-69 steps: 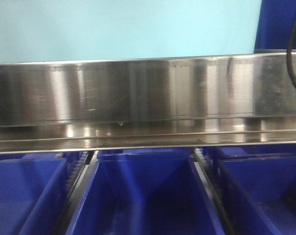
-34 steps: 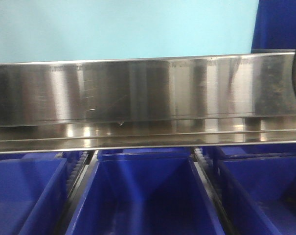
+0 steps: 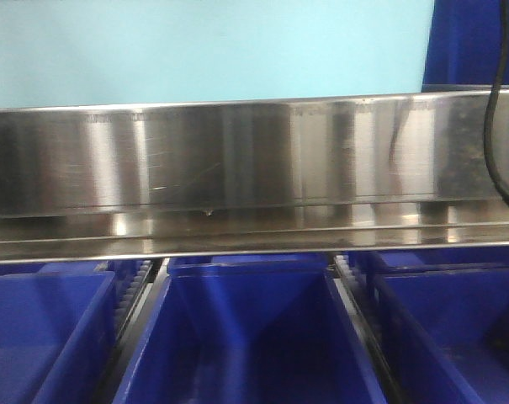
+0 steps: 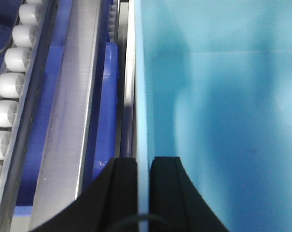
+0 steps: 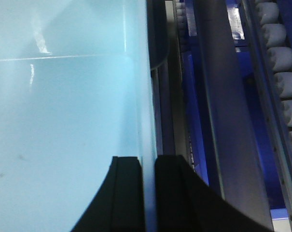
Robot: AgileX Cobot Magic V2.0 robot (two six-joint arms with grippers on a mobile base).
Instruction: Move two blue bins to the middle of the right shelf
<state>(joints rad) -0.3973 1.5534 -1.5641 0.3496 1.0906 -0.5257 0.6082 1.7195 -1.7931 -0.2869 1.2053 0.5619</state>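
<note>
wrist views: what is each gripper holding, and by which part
Left gripper pinches the left wall of the pale blue bin at its rim; right gripper pinches its right wall likewise.

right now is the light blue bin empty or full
Empty in the parts shown: both wrist views look into the light blue bin and show only bare plastic.

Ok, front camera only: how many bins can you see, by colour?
Pale sky-blue bin, above the steel rail: 1
Dark royal-blue bins, below the rail: 3 (left, middle, right)
Total: 4
The dark blue patch at top right is too cropped to count.
</note>
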